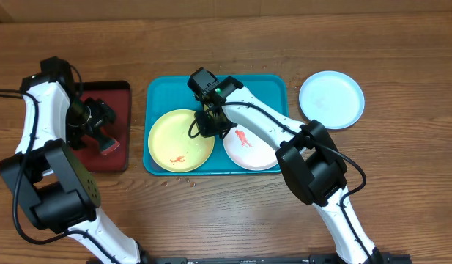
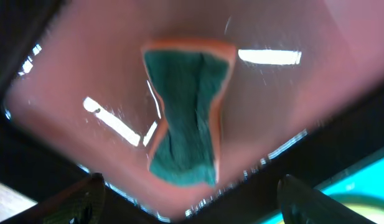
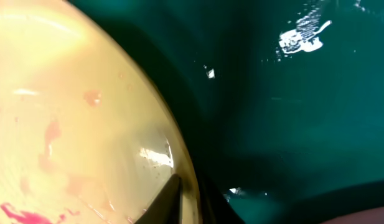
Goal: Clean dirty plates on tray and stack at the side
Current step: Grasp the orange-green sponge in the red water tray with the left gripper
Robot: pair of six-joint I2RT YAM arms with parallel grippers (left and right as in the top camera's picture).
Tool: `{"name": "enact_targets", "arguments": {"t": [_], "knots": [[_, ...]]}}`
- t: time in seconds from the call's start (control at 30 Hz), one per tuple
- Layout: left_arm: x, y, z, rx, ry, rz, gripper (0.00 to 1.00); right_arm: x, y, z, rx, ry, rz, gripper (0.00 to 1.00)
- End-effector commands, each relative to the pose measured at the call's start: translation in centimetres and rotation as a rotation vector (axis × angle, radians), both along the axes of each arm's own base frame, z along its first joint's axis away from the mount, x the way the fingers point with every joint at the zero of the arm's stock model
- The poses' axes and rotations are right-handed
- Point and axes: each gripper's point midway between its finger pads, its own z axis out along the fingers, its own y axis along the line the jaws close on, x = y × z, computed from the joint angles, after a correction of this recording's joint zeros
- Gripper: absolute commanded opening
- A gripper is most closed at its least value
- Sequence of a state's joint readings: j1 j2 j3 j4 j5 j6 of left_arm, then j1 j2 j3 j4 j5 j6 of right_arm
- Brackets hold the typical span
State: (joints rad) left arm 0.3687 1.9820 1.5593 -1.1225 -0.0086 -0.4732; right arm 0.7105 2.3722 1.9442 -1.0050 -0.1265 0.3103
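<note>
On the teal tray [image 1: 273, 88] the yellow-green plate [image 1: 178, 139] lies at the left with red smears, and the white plate [image 1: 249, 147] at the right has an orange smear. The light blue plate [image 1: 331, 99] lies on the table to the right of the tray. My right gripper [image 1: 209, 126] is at the yellow-green plate's right rim; in the right wrist view its narrow jaws [image 3: 190, 190] straddle that rim [image 3: 179, 155], shut on it. My left gripper [image 1: 101, 130] hangs open over a green sponge [image 2: 185, 118] with nothing between its fingers [image 2: 79, 202].
The sponge lies in a small dark red tray [image 1: 119, 95] left of the teal tray. Small crumbs dot the table [image 1: 178, 178] below the teal tray's front rim. Both arm bases stand at the table's near side.
</note>
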Motion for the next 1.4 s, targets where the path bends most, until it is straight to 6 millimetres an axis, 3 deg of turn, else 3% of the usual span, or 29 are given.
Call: {"name": "enact_targets", "arguments": {"t": [0.0, 0.23, 0.37, 0.47, 0.57, 0.83, 0.93, 1.07, 1.23, 1.27, 1.37], "knots": [[-0.4, 0.8, -0.9, 0.025, 0.011, 0.041, 0.89, 0.2, 0.2, -0.8, 0.003, -0.005, -0.003, 0.27], [-0.7, 0.7, -2.0, 0.025, 0.012, 0.041, 0.87, 1.0, 0.4, -0.7, 0.006, -0.041, -0.012, 0.31], [-0.9, 0.6, -2.2, 0.018, 0.018, 0.041, 0.80, 0.9, 0.2, -1.0, 0.000, -0.033, -0.028, 0.31], [-1.0, 0.6, -2.2, 0.018, 0.024, 0.041, 0.77, 0.4, -0.3, -1.8, -0.013, -0.009, -0.064, 0.23], [-1.1, 0.5, -2.3, 0.019, 0.027, 0.040, 0.77, -0.1, -0.7, -2.7, -0.026, 0.004, -0.063, 0.22], [-0.4, 1.7, -2.8, 0.083, -0.005, 0.044, 0.68, 0.0, -0.6, -2.7, -0.024, -0.003, -0.064, 0.20], [-0.4, 1.4, -3.9, 0.068, -0.018, 0.043, 0.68, 0.1, -0.6, -2.7, -0.025, -0.006, -0.064, 0.20], [-0.6, -0.6, -5.0, -0.034, -0.035, 0.039, 0.67, 0.3, -0.5, -2.6, -0.019, -0.014, -0.064, 0.20], [-0.8, -2.0, -5.4, -0.105, -0.038, 0.035, 0.75, 0.5, -0.3, -2.6, -0.009, -0.025, -0.064, 0.20], [-0.9, -1.8, -5.4, -0.094, -0.034, 0.036, 0.74, 0.5, -0.3, -2.6, -0.009, -0.025, -0.064, 0.20], [-1.0, -1.6, -5.4, -0.082, -0.029, 0.036, 0.58, 0.5, -0.3, -2.6, -0.010, -0.024, -0.064, 0.20]]}}
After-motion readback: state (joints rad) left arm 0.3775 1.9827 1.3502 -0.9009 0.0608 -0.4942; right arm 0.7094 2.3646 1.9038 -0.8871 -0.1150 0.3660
